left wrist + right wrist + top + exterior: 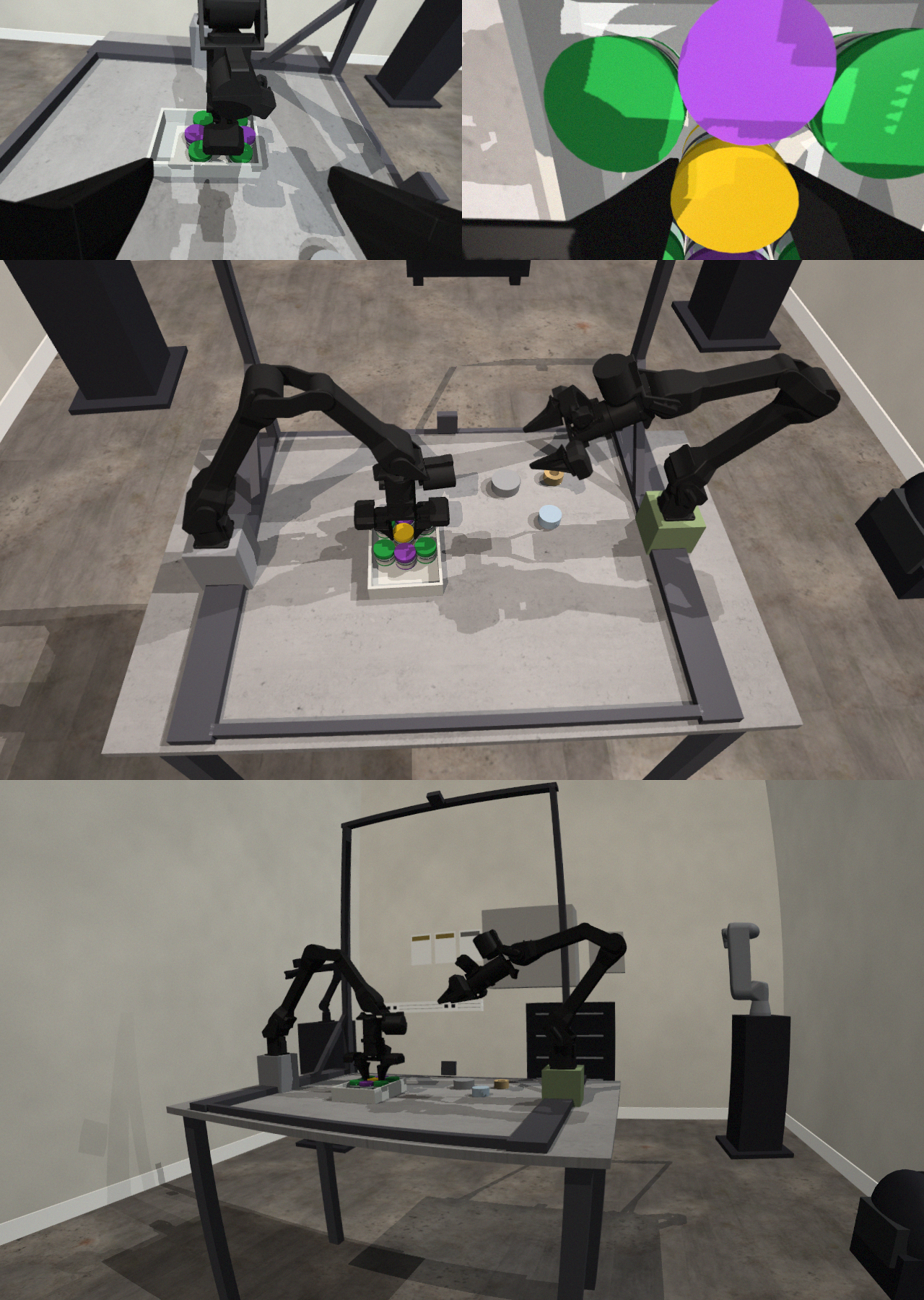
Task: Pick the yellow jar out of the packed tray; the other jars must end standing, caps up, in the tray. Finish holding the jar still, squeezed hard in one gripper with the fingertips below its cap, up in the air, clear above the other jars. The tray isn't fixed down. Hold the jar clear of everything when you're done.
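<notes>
The yellow jar [403, 531] stands in the middle of the white tray [406, 563], packed among green jars [383, 546] and purple jars [405, 552]. My right gripper [401, 528] points straight down into the tray. In the right wrist view its fingers press both sides of the yellow jar [734, 196], tips below the cap. A purple cap [756, 70] and green caps [613, 102] stand close around it. My left gripper [530, 447] is open and empty, high above the table's far side. The left wrist view shows the tray [206, 141] under the right arm.
A grey disc [505, 482], a tan ring [551, 476] and a light blue disc [549, 516] lie on the table near the left arm. A green block [668, 521] carries that arm's base. A dark raised rail borders the table.
</notes>
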Controlling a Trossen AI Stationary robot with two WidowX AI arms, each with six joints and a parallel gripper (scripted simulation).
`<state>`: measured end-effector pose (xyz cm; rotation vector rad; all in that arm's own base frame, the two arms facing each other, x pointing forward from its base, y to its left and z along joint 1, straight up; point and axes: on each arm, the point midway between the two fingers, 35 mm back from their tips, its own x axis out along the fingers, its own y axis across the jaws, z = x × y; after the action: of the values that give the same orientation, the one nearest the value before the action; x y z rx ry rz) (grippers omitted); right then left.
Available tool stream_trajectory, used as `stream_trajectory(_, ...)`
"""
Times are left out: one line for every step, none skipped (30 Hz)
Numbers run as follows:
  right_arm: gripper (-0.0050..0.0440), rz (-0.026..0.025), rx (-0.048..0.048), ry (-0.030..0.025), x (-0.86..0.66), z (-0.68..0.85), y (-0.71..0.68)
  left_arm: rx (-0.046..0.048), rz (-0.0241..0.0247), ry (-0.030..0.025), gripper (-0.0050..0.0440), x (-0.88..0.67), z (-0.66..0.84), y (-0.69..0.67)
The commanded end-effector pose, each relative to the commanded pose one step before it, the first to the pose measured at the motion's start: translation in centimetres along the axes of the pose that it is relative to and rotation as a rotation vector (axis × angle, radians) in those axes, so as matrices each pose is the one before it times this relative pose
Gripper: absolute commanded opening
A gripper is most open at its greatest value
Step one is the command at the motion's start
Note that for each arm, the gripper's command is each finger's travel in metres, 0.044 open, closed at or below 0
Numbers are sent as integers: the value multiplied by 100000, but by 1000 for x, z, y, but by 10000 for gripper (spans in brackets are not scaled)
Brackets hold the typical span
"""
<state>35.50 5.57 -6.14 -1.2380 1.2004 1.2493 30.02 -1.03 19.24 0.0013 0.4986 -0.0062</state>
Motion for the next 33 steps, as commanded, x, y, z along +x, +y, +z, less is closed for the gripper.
stream_trajectory(0,-5829,-40,-974,-3340,119,-1201,-198,211,-2489,440,-375,834,25)
stream_trajectory(-1,-7,0,-1,-818,4,-16,0,0,0,440,0,0,0)
stream_trajectory(-1,-9,0,-1,-1042,4,-17,0,0,0,440,0,0,0)
stream_trajectory(-2,-9,0,-1,-1162,4,-14,0,0,0,440,0,0,0)
stream_trajectory(-2,0,0,0,0,0,0,0,0,0,440,0,0,0)
stream_trajectory(-2,0,0,0,0,0,0,0,0,0,440,0,0,0)
stream_trajectory(-2,-8,0,-1,-1181,4,-10,0,0,0,440,0,0,0)
stream_trajectory(-3,-8,0,-1,-1170,3,-7,0,0,0,440,0,0,0)
stream_trajectory(-3,-7,0,-1,-1164,3,-4,0,0,0,440,0,0,0)
stream_trajectory(-3,-1,0,0,-1109,3,0,0,0,0,440,0,0,0)
stream_trajectory(-4,20,0,4,-818,-1,29,0,0,0,440,0,0,0)
stream_trajectory(-4,41,0,8,-808,2,9,0,0,0,440,0,0,0)
stream_trajectory(-5,12,0,4,-781,2,3,0,0,0,440,0,0,0)
stream_trajectory(-5,-68,2,-11,-764,1,2,0,0,0,440,0,0,0)
stream_trajectory(-13,-18,1,-6,-462,2,0,0,0,0,440,0,0,0)
stream_trajectory(-20,-5,1,-2,-224,1,0,0,0,0,440,0,0,0)
stream_trajectory(-27,-2,0,-1,-91,0,0,0,0,0,440,0,0,0)
stream_trajectory(-35,0,0,0,0,0,0,0,0,0,440,0,0,0)
stream_trajectory(-43,0,0,0,0,0,0,0,0,0,440,0,0,0)
stream_trajectory(-50,837,1,93,291,-4,28,0,0,0,440,0,0,0)
stream_trajectory(-50,649,1,72,226,-3,21,0,0,0,440,0,0,0)
stream_trajectory(-50,0,0,0,0,0,0,0,0,0,440,0,0,0)
stream_trajectory(-50,0,0,0,0,0,0,0,0,0,440,0,0,0)
stream_trajectory(-50,0,0,0,0,0,0,0,0,0,440,0,0,0)
stream_trajectory(-50,0,0,0,0,0,0,0,0,0,440,0,0,0)
stream_trajectory(-50,0,0,0,0,0,0,0,0,0,440,0,0,0)
stream_trajectory(-50,0,0,0,0,0,0,0,0,0,440,0,0,0)
stream_trajectory(-50,0,0,0,0,0,0,0,0,0,440,0,0,0)
stream_trajectory(-50,0,0,0,0,0,0,0,0,0,440,0,0,0)
stream_trajectory(-50,0,0,0,0,0,0,0,0,0,440,0,0,0)
stream_trajectory(-50,0,0,0,0,0,0,0,0,0,440,0,0,0)
stream_trajectory(-50,-27,0,-3,0,1,-6,0,0,0,440,0,0,0)
stream_trajectory(-50,-44,0,-5,0,1,-10,0,0,0,440,0,0,0)
